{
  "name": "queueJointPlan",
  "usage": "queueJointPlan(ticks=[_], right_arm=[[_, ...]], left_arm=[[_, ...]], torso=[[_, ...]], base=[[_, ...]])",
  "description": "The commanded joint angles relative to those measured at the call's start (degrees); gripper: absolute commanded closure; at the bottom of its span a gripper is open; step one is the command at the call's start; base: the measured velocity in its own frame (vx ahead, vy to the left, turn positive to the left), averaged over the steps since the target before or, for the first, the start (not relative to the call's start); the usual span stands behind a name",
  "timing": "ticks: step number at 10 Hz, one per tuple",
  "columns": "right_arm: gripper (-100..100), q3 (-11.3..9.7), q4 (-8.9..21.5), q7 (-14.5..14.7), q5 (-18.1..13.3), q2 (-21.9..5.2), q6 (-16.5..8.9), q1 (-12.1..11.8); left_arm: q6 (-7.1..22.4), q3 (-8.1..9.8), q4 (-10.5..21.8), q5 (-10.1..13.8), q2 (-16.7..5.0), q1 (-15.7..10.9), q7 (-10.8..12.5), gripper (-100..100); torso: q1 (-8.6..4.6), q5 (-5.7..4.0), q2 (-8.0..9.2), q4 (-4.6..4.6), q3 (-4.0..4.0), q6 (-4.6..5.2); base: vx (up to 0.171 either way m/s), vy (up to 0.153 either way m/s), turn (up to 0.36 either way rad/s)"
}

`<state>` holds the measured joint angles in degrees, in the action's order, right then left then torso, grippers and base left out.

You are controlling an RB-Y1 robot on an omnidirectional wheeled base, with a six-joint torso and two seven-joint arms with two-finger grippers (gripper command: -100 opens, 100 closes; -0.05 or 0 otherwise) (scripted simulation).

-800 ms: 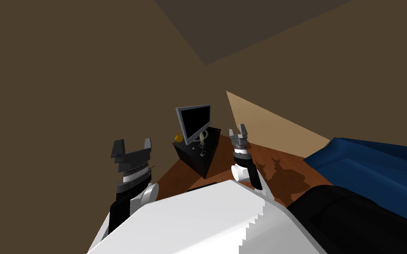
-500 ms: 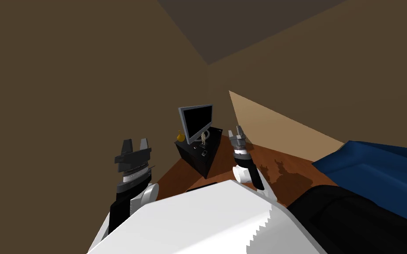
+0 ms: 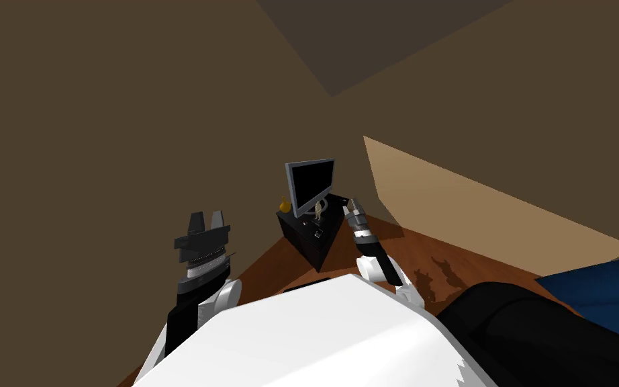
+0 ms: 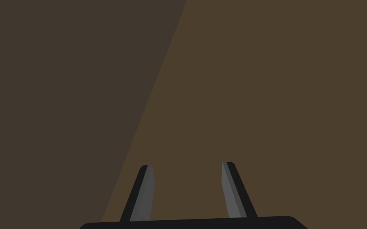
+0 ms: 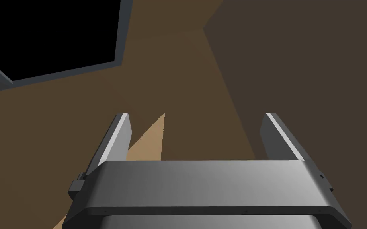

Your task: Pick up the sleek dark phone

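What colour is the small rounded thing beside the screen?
The small rounded thing is orange-yellow; head view shows it best.

Brown walls (image 3: 100,101), reddish wood floor (image 3: 476,269), dark cabinet (image 3: 311,242)

A grey-framed monitor (image 3: 311,185), a small figurine (image 3: 319,211) and a yellow object (image 3: 286,204) stand on a black cabinet (image 3: 303,242)
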<state>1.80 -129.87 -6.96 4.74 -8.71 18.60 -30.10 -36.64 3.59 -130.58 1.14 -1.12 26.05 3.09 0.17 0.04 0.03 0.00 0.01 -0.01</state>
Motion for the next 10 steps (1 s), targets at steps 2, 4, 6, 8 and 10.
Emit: queueJointPlan(ticks=[2,4,6,8,10], right_arm=[[-100,-0.11,2.43,-1.43,1.19,-2.14,-2.36,-0.64],[-100,-0.49,5.07,-2.98,2.7,-4.56,-6.1,-1.63],[-100,-0.68,6.5,-3.77,3.49,-5.76,-8.11,-2.13],[-100,-1.07,9.56,-5.3,5.13,-8.04,-11.5,-3.14],[-100,-1.27,11.19,-6.02,5.95,-9.08,-14.59,-3.64]], left_arm=[[0.0,0.0,0.0,0.0,0.0,0.0,0.0,0],[0.0,0.0,0.0,0.0,0.0,0.0,0.0,0],[0.0,0.0,0.0,0.0,0.0,0.0,0.0,0],[0.0,0.0,0.0,0.0,0.0,0.0,0.0,0],[0.0,0.0,0.0,0.0,0.0,0.0,0.0,0]], torso=[[0.03,0.01,-0.01,0.0,0.0,-0.02],[-0.04,-0.01,-0.05,-0.01,-0.03,-0.02],[0.02,0.0,-0.06,-0.01,-0.03,-0.01],[-0.05,-0.01,-0.02,0.0,-0.01,0.01],[-0.01,0.0,-0.11,-0.02,-0.06,0.0]], base=[[0.002,0.048,0.217],[0.009,0.046,0.307],[0.01,0.043,0.257],[0.015,0.041,0.322],[0.027,0.039,0.297]])
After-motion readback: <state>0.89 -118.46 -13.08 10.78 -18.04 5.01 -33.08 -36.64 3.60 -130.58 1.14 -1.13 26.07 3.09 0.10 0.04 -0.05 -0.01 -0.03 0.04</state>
